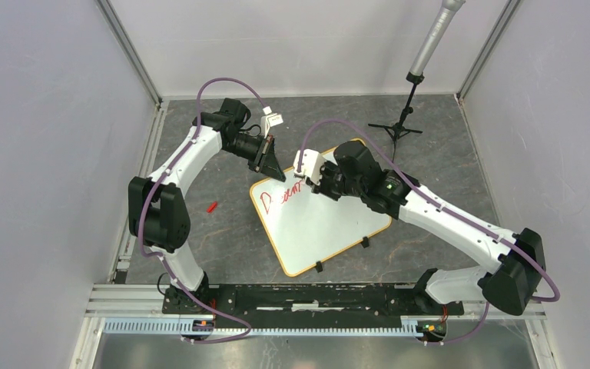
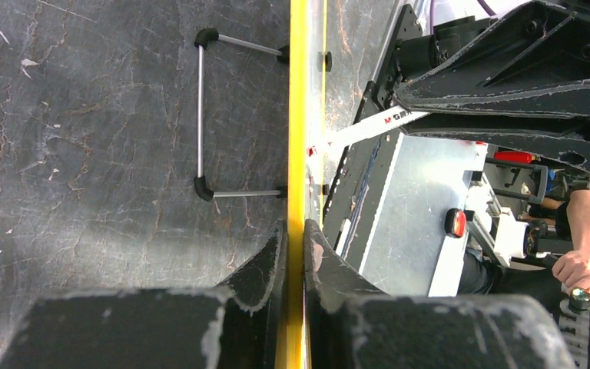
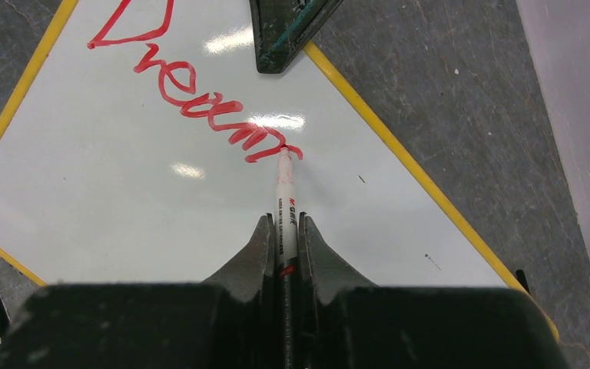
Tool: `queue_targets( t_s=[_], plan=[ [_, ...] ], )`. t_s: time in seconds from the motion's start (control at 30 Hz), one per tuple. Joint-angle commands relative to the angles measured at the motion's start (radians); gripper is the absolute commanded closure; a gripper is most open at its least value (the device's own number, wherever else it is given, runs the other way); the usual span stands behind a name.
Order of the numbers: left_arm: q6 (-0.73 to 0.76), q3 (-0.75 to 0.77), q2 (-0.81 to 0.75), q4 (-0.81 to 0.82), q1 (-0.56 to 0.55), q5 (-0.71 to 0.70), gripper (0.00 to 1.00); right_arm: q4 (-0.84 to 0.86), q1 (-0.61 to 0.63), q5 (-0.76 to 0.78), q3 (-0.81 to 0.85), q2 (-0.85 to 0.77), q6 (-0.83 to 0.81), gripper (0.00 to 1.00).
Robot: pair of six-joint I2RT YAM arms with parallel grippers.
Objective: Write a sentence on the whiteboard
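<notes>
The whiteboard [image 1: 319, 223] lies tilted on the dark table, with an orange-yellow rim and two black clips on its near edge. My left gripper [image 1: 275, 174] is shut on the board's far corner; in the left wrist view its jaws [image 2: 296, 231] pinch the yellow rim [image 2: 298, 115] edge-on. My right gripper [image 3: 283, 223] is shut on a white marker [image 3: 285, 200], whose red tip touches the board [image 3: 123, 207]. The sentence [image 3: 200, 100] so reads "Dream" in red; it also shows in the top view [image 1: 288, 194]. The marker tip rests at the end of the last letter.
A red marker cap [image 1: 213, 206] lies on the table left of the board. A microphone stand [image 1: 403, 123] stands at the back right. White walls close in both sides. A metal rail [image 1: 315, 296] runs along the near edge.
</notes>
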Motion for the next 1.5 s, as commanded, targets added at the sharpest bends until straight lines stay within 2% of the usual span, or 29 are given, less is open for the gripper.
queue_targets(
  t_s=[0.0,0.43,0.83,1.2,1.47],
  plan=[
    [0.059,-0.004,0.029,-0.028,-0.049,-0.021,0.98,0.01,-0.002,-0.01,-0.028,-0.007,-0.015,1.0],
    [0.055,0.0,0.031,-0.029,-0.048,-0.021,0.98,-0.012,-0.029,0.043,-0.062,-0.049,-0.041,1.0],
    [0.057,0.0,0.03,-0.028,-0.05,-0.023,0.97,-0.02,-0.029,-0.042,-0.095,-0.045,-0.003,1.0],
    [0.061,-0.004,0.021,-0.028,-0.05,-0.024,0.98,-0.033,0.02,-0.071,0.024,0.003,0.008,1.0],
    [0.067,-0.002,0.027,-0.028,-0.05,-0.023,0.98,-0.089,0.017,-0.119,0.093,-0.043,0.005,1.0]
  ],
)
